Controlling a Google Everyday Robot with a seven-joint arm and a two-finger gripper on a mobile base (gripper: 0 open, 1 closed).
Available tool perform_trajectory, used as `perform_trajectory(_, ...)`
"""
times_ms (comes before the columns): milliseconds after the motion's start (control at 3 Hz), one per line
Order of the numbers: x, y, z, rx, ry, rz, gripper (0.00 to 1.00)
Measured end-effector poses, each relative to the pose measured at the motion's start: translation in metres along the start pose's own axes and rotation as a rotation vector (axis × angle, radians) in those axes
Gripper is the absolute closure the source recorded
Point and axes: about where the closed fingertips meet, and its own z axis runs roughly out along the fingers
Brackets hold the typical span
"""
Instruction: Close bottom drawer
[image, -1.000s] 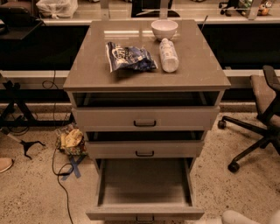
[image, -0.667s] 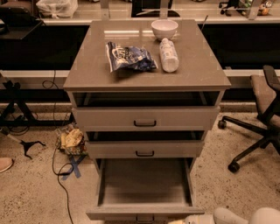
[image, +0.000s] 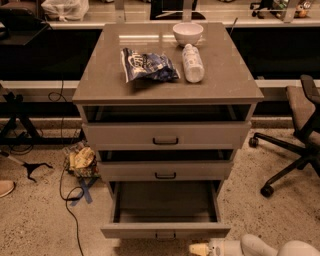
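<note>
Creeping leftward along the lower edge of the view, the gripper (image: 200, 248) is now reaching further in than a second ago, while the bottom drawer (image: 130, 231) is sitting a little further in than it was. That drawer is standing pulled well out from the foot of the cabinet (image: 95, 87), its wide shallow tray lying open and looking bare. Its low front is facing the camera with the handle (image: 165, 235) at the middle. It is looking light and stiff, and judging by the empty tray it is likely going to slide easily. No pinch seems called for; a flat push on the front near the handle should be sending it in straight, whereas pressing at one corner may be skewing it in its guides. The gripper is lying just below the right part of that front, its pale tip pointing left. Whether it is touching the front, and whether it is spread or pressed together, I cannot tell; it is carrying nothing that I can make out. Above, the middle drawer (image: 200, 170) and top drawer (image: 120, 135) are each showing a dark gap. On the cabinet's top a bag (image: 147, 66), a bottle (image: 192, 62) and a bowl (image: 188, 33) are resting. A chair (image: 300, 135) is standing well apart at the right.
</note>
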Motion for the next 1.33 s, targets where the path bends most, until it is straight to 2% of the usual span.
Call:
perform_trajectory(333,-0.031,-0.002,0.004,0.019,-0.028,-0.074,1.0)
perform_trajectory(667,-0.075,-0.002,-0.002,0.049,-0.081,-0.167,1.0)
perform_trajectory(1000,-0.074,-0.001,-0.002,0.049,-0.081,-0.168,1.0)
perform_trajectory(1333,-0.118,-0.005,0.001,0.052,-0.143,-0.239,1.0)
